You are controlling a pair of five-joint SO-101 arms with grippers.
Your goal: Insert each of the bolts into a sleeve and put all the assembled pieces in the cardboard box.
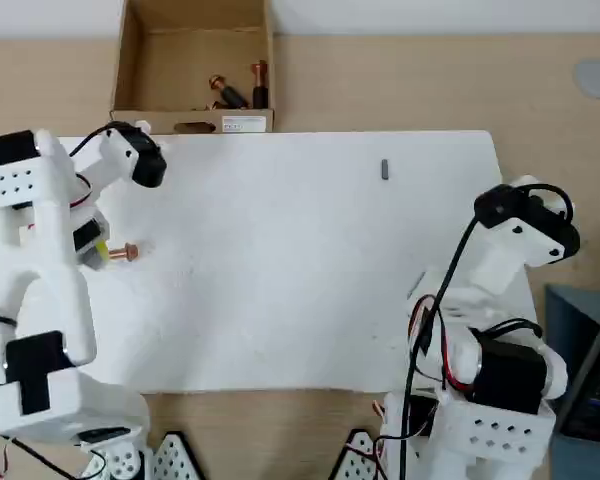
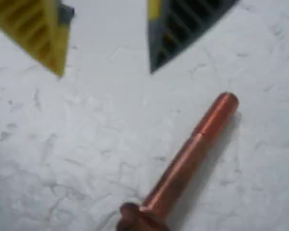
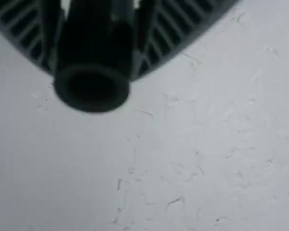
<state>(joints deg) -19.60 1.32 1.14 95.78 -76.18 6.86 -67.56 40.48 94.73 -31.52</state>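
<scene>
L gripper [image 2: 106,71]: yellow fingers spread wide, nothing between them. It hangs low over the white mat [image 1: 280,280] near the mat's left edge. Copper bolt [image 2: 183,163] lies flat on the mat just beyond the tips, w/ its shank end towards the fingers and its head away. It's apart from both fingers.

R gripper [image 3: 94,65]: pinching a black sleeve [image 3: 92,53], w/ the hollow end facing the wrist cam, just above the mat.

Cardboard box [image 1: 127,60] sits on the table [image 1: 400,80] at the mat's far edge, left of centre. Two assembled pieces [image 1: 238,90] lie inside by its near right corner. A small grey piece [image 1: 385,169], prob. another sleeve, lies alone on the mat's far right part, well apart from both arms.
</scene>
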